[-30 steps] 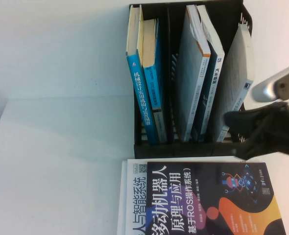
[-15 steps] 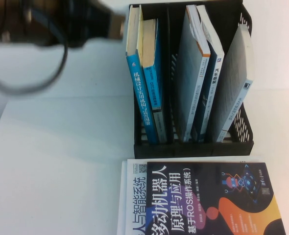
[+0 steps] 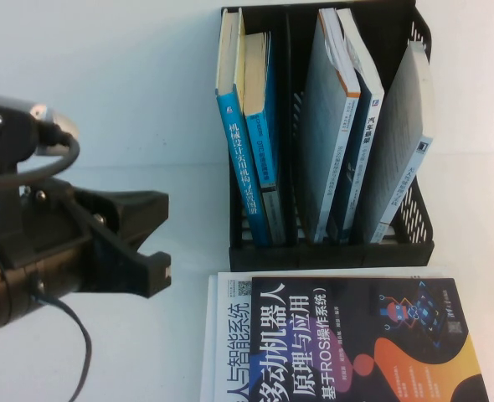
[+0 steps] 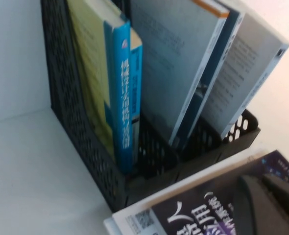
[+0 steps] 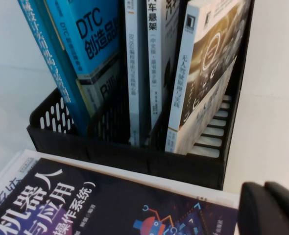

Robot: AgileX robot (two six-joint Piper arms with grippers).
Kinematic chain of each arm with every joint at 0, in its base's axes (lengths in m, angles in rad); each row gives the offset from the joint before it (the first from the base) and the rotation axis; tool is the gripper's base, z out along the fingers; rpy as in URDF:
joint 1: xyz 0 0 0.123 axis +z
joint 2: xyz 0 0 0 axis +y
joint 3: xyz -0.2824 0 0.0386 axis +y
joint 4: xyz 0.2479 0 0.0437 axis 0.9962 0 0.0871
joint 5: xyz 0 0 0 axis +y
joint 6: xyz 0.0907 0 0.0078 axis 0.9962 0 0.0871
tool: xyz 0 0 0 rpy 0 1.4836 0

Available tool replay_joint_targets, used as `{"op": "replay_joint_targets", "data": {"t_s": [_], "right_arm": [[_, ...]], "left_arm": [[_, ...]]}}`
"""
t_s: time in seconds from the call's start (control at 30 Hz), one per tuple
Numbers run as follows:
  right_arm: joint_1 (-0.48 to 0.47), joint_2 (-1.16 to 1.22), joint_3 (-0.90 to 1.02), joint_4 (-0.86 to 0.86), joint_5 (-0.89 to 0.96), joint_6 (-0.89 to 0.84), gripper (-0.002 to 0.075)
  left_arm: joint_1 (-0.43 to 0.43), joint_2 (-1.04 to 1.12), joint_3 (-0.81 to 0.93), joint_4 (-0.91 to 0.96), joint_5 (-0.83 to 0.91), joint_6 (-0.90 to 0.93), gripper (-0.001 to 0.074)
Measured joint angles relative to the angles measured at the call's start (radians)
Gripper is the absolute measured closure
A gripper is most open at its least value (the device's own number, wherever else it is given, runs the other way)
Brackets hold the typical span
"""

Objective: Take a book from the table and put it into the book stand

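The left gripper [image 3: 151, 243] hangs closed above the table [image 3: 105, 335], left of the dark-covered book [image 3: 356, 339] (it lies flat before the black book stand [image 3: 331, 251]). The right gripper [image 5: 272, 208] shows only a dark tip near that book, its state unclear

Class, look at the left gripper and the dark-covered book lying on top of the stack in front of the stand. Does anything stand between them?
Nothing visible does. In the high view the left gripper hangs closed to the left of the dark-covered book, with only bare table between them. The book stand lies behind the book, not in the path. The right gripper is near the book's other side.
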Motion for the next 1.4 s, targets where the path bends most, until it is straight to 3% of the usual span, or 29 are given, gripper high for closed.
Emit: {"op": "replay_joint_targets", "data": {"t_s": [0.6, 0.8, 1.07, 1.27, 1.4], "right_arm": [[0.000, 0.022, 0.000, 0.002, -0.001, 0.000, 0.0729], [0.000, 0.022, 0.000, 0.002, 0.008, 0.000, 0.0729], [0.000, 0.022, 0.000, 0.002, 0.029, 0.000, 0.0729], [0.000, 0.022, 0.000, 0.002, 0.037, 0.000, 0.0729], [0.000, 0.022, 0.000, 0.002, 0.038, 0.000, 0.0729]], "left_arm": [[0.014, 0.042, 0.106, 0.023, 0.053, 0.012, 0.0736], [0.130, -0.169, 0.280, 0.036, -0.013, 0.007, 0.0736], [0.350, -0.596, 0.701, 0.022, -0.280, -0.106, 0.0736], [0.478, -0.840, 0.852, 0.019, -0.292, -0.154, 0.0736], [0.519, -0.927, 0.852, 0.019, -0.176, -0.160, 0.0737]]}}
